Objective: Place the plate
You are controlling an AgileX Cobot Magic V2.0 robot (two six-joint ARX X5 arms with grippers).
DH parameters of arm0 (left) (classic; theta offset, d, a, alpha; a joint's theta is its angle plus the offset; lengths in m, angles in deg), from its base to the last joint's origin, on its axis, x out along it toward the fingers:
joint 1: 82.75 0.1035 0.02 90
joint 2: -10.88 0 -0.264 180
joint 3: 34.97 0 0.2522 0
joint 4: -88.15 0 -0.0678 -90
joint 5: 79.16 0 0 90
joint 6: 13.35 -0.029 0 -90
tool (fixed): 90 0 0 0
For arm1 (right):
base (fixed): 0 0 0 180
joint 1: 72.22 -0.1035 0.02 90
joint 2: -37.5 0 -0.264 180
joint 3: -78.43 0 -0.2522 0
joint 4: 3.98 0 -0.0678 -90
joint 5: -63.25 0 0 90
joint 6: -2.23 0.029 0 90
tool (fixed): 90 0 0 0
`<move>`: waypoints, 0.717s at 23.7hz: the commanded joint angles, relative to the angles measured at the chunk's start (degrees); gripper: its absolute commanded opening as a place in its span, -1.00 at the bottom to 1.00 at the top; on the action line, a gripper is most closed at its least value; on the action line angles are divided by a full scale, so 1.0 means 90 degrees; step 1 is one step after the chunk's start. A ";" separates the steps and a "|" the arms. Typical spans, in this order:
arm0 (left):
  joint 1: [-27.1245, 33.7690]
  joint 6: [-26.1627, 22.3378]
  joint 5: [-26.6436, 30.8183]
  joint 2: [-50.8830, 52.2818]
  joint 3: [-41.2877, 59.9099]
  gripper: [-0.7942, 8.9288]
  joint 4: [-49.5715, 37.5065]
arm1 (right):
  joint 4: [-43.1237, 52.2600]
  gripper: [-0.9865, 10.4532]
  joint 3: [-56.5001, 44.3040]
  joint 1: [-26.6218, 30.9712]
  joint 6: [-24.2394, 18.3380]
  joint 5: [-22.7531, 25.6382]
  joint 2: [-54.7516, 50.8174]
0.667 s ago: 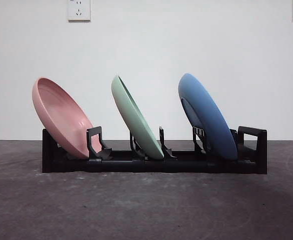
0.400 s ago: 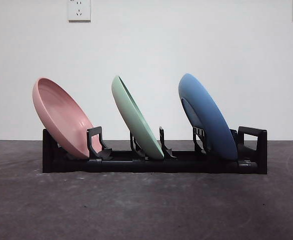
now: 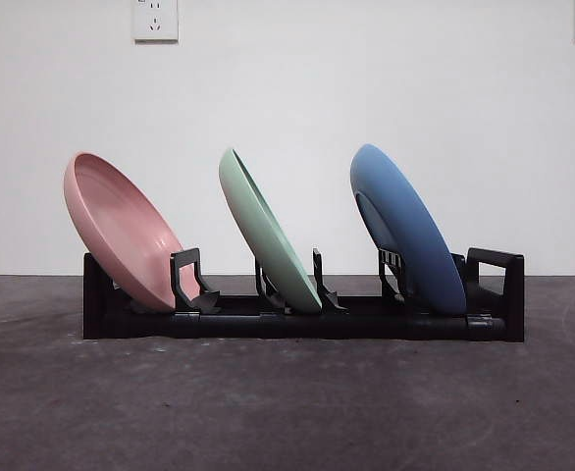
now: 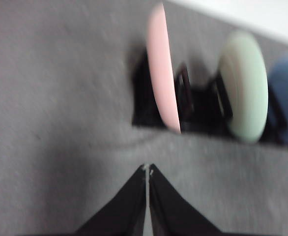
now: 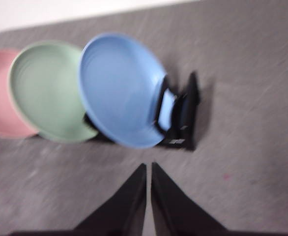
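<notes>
Now the pink plate [image 3: 121,234], green plate [image 3: 268,235] and blue plate [image 3: 408,231] lean in the black rack [image 3: 302,319] on the bench [image 3: 287,402]. Left end effector [image 4: 147,170] and right end effector [image 5: 149,167] hang closed, empty, apart from the rack. No readable writing shows.

I see three plates standing tilted in the black rack [image 3: 302,324] on the table. The pink plate [image 3: 121,231] sits in the slot at the 9 o'clock end, the pale green plate [image 3: 268,234] in the middle slot, and the blue plate [image 3: 410,231] toward 3 o'clock. All lean the same way, apart from one another.
</notes>
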 commanded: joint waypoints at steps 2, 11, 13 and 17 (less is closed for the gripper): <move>-0.0189 -0.0850 -0.0418 -0.0607 -0.0403 -0.81 0.0347 | -0.0408 -0.80 0.0500 -0.0163 -0.0284 -0.0192 0.0580; -0.0692 -0.0923 -0.0617 -0.1639 -0.0755 -0.11 0.0697 | -0.1331 -0.22 0.1423 -0.0707 -0.0520 -0.0338 0.1933; -0.0692 -0.0911 -0.0617 -0.1625 -0.0758 -0.12 0.0653 | -0.1326 -0.22 0.1445 -0.0792 -0.0515 -0.0340 0.2069; -0.0690 -0.0908 -0.0617 -0.1622 -0.0758 -0.12 0.0641 | -0.1353 -0.22 0.1826 -0.1025 -0.0420 -0.0340 0.2722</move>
